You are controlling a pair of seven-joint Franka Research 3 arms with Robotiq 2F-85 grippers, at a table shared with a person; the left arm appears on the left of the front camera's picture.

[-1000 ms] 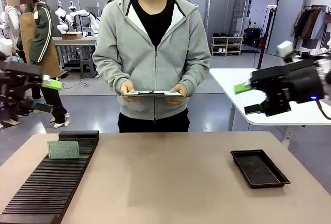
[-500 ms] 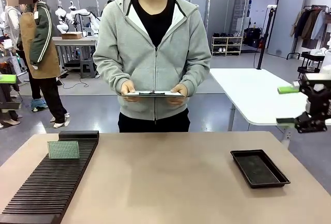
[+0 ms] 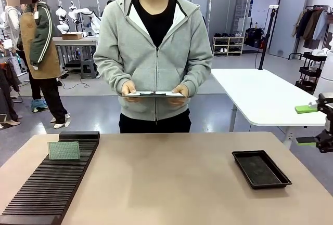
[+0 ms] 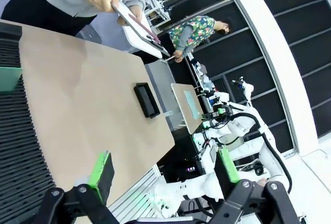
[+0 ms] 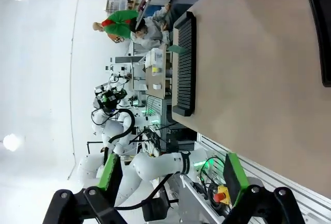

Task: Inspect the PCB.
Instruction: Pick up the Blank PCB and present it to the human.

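The green PCB (image 3: 63, 150) stands upright in a slot near the far end of the black slotted rack (image 3: 47, 188) on the table's left; it also shows at the edge of the left wrist view (image 4: 9, 78) and, small, in the right wrist view (image 5: 178, 49). My right gripper (image 3: 312, 125) hangs open at the right edge, off the table and above the level of the black tray (image 3: 261, 169). My left gripper (image 4: 164, 167) is open with nothing between its green pads, high off to the left of the rack. In its own view my right gripper (image 5: 170, 173) is empty too.
A person in a grey hoodie stands at the far side holding a white clipboard (image 3: 153, 94) in both hands. The tan table (image 3: 166, 183) lies bare between rack and tray. A white table (image 3: 260, 97) stands behind at the right.
Both arms have pulled back outward: the left gripper has left the front view at the left, and the right gripper has drifted to the right edge and lower. Both stay open.
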